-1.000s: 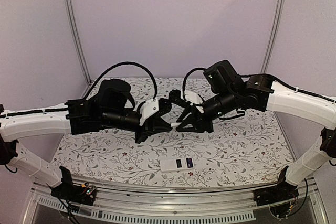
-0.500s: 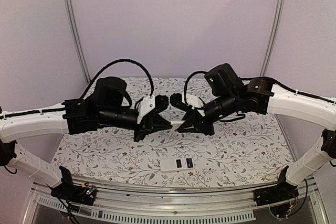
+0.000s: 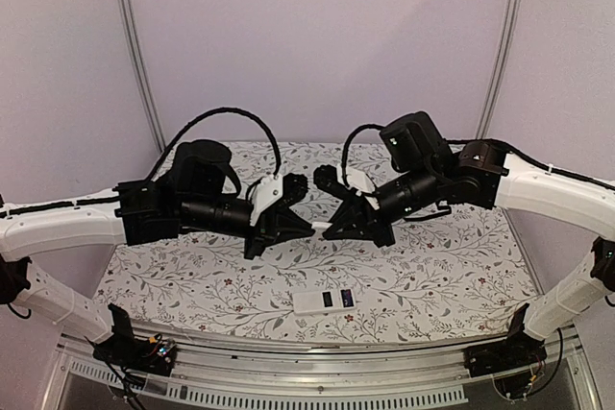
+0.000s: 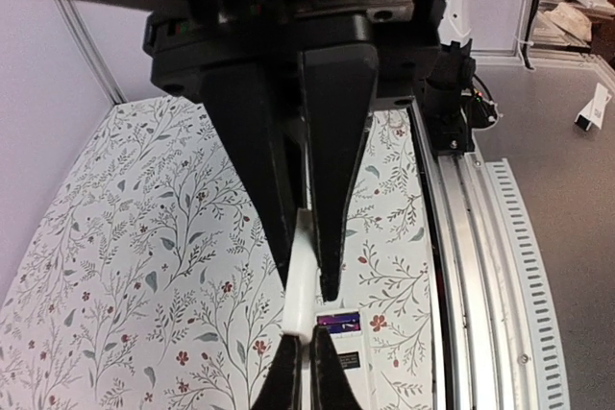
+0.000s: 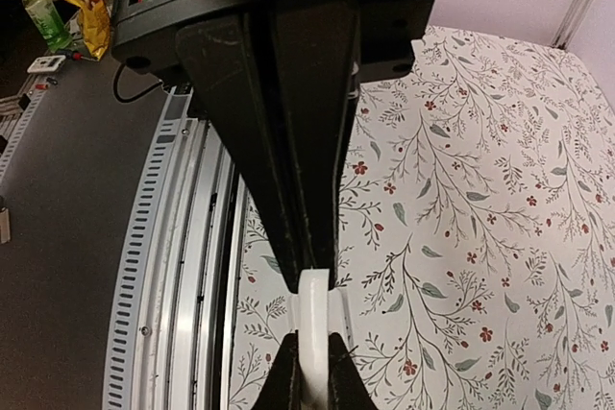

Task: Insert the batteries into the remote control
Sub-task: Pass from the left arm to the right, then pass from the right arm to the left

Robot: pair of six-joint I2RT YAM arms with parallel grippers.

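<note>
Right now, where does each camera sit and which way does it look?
Top: above and behind the arms, looking down on the flowery table; both arms show, left tool and right tool meeting.
Left wrist: on the left arm, looking past its own fingers at the right tool.
Right wrist: on the right arm, looking past its own fingers at the left tool.
Shared: both wrist views show the thin white piece both tools pinch; top and left wrist show the remote control.

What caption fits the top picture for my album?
The left claw and the right claw pinch one small white piece in the air above the remote control on the flowery table.
</note>
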